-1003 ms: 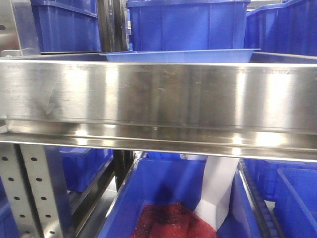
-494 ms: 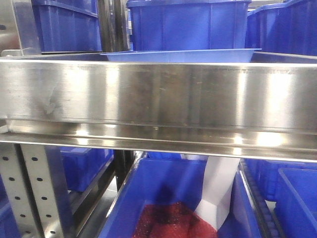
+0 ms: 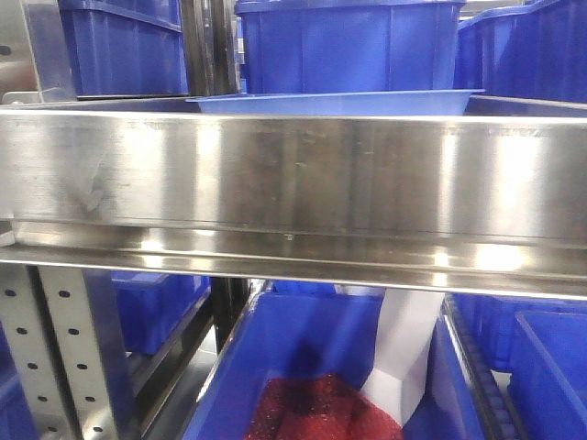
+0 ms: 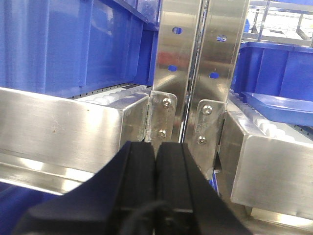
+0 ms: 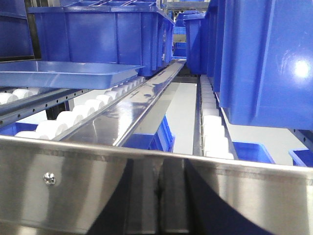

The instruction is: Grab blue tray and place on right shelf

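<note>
The light blue tray (image 3: 335, 103) lies on the right shelf, just behind the shelf's tall steel front lip (image 3: 293, 174). In the right wrist view the tray (image 5: 63, 73) rests on white rollers at the upper left, beyond the lip (image 5: 58, 181). My right gripper (image 5: 160, 169) shows dimly low against that lip, fingers pressed together and holding nothing. The left gripper (image 4: 155, 147) is shut and empty and faces the perforated uprights (image 4: 195, 63). From the left wrist, the tray (image 4: 283, 103) appears at the right, behind the lip (image 4: 274, 161).
Deep dark-blue bins (image 3: 348, 46) stand on the shelf behind the tray, and more bins (image 5: 264, 58) line the right side. A bin with red material (image 3: 321, 408) and a white piece (image 3: 404, 353) sits below the shelf. Another steel shelf section (image 4: 58, 127) lies left of the uprights.
</note>
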{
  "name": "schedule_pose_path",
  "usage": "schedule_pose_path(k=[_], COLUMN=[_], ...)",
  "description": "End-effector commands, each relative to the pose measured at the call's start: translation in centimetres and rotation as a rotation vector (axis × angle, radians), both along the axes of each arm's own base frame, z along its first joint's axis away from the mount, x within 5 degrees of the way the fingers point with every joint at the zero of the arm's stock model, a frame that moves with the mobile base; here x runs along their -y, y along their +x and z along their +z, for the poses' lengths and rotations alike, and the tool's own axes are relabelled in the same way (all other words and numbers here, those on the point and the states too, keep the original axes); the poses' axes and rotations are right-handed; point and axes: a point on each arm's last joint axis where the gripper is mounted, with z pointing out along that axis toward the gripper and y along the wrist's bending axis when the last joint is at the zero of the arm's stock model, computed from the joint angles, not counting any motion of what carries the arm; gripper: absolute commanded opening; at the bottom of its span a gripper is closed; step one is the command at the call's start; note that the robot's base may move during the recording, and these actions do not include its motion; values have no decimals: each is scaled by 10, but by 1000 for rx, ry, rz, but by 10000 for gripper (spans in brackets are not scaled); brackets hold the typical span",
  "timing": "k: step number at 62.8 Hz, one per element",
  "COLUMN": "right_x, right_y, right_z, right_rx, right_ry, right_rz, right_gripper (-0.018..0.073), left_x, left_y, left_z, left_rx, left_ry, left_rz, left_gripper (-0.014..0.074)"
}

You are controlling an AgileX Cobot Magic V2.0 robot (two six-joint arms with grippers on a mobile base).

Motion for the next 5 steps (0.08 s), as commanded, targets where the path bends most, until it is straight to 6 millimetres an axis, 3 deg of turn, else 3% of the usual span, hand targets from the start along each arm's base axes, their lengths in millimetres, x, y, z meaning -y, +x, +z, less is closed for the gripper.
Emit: schedule_pose_path(k=[1,5], right_x=[1,1], right_y=[-4,-4], right_z=[17,17], right_rx=[137,137], right_ry=[-19,-19], right_rz=[-20,-20], right_gripper=[20,20], left_x=[-1,-1], left_y=[-1,-1], left_z=[-2,-2], left_rx=[69,69], left_ry=[-2,-2], left_rz=[15,15], left_gripper=[-48,-48])
